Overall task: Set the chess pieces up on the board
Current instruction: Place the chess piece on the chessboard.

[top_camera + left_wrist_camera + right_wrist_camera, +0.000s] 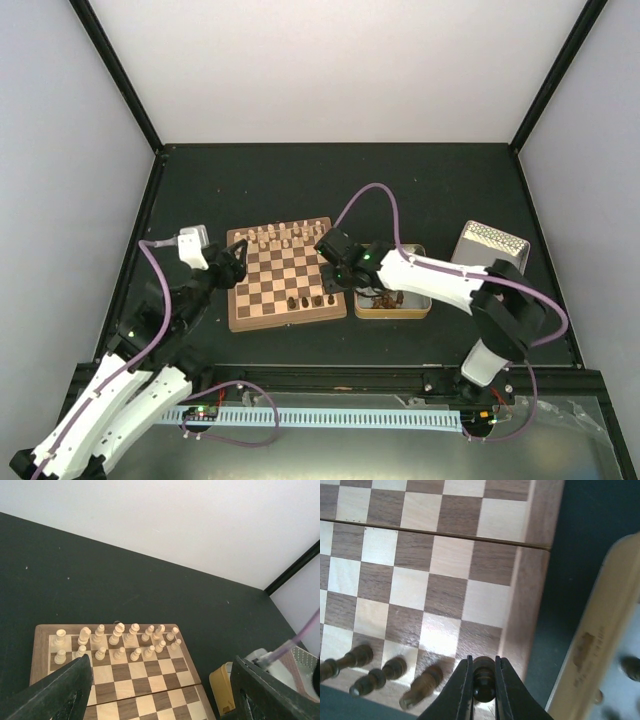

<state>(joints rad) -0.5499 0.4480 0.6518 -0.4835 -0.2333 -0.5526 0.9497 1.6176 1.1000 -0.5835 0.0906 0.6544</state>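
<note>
**Top view.** The board [262, 290] lies at the table's centre, and your arms reach in from 6 o'clock. Pale pieces [280, 238] fill the two rows along its 12 o'clock edge. A short row of dark pieces [305, 301] stands on the 6 o'clock edge row, toward the 5 o'clock corner. The tin [395, 313] sits just beside the board at 3 o'clock, with more dark pieces lying in it. A shiny metal square [490, 245] rests at the tin's 2 o'clock, apart from it.

**Right wrist view.** Your right gripper [483, 664] is closed on one dark piece [483, 686], which is pinched between both fingers. It is over the board's corner square next to the border, on the side facing the tin. You cannot tell from this view whether the piece's base touches the square. Three more dark pieces stand in the same edge row at the held piece's 9 o'clock, each on its own square. The squares toward 12 o'clock are bare.

**Left wrist view.** Your left gripper [162, 660] is spread wide, with nothing between its fingers [70, 690]. It hangs over the board's 9 o'clock side, as the top view shows. The camera looks across the checks to the pale pieces at 12 o'clock. A corner of the tin shows at 4 o'clock.
</note>
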